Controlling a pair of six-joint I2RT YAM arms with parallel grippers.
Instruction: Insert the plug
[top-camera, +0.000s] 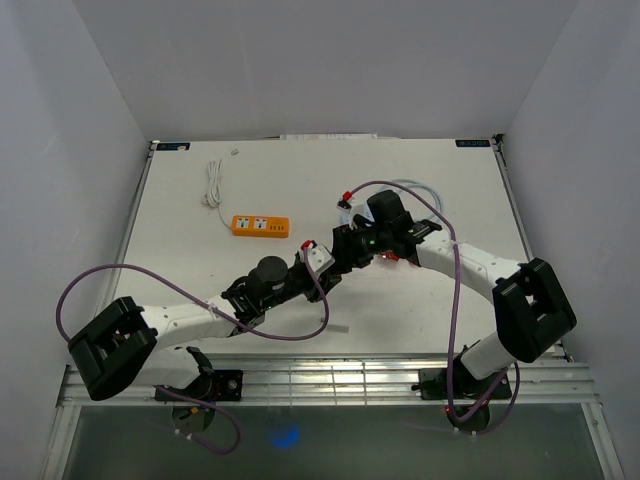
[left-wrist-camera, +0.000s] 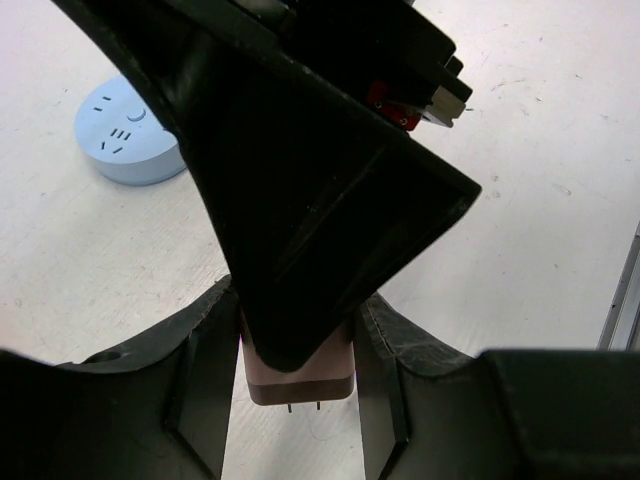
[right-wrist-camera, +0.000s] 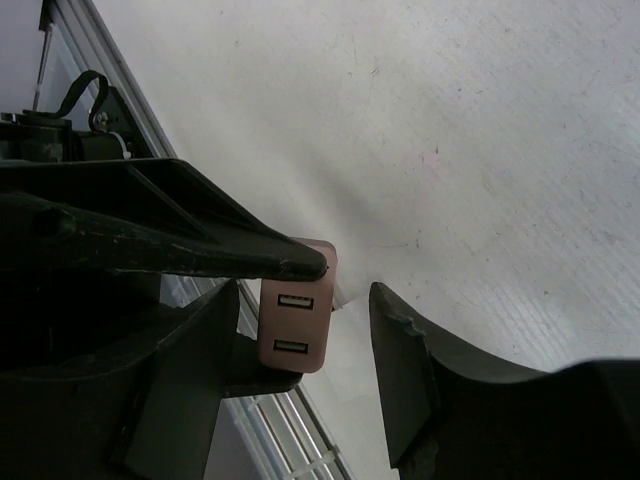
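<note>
The plug (left-wrist-camera: 300, 378) is a pinkish-brown USB charger block with two small prongs. My left gripper (left-wrist-camera: 298, 335) is shut on it, one finger on each side, above the white table. In the right wrist view the plug (right-wrist-camera: 294, 322) shows its two USB ports. My right gripper (right-wrist-camera: 305, 300) is open around it; its left finger is close beside the plug and its right finger stands apart. In the top view both grippers, left (top-camera: 318, 256) and right (top-camera: 346, 246), meet at mid-table. The orange power strip (top-camera: 260, 227) lies to the far left of them.
A round light-blue socket (left-wrist-camera: 126, 135) lies on the table beyond the grippers. A coiled white cable (top-camera: 213, 186) lies at the far left. A pale blue cable loop (top-camera: 415, 187) lies behind the right arm. Purple arm cables (top-camera: 300, 335) hang over the near table.
</note>
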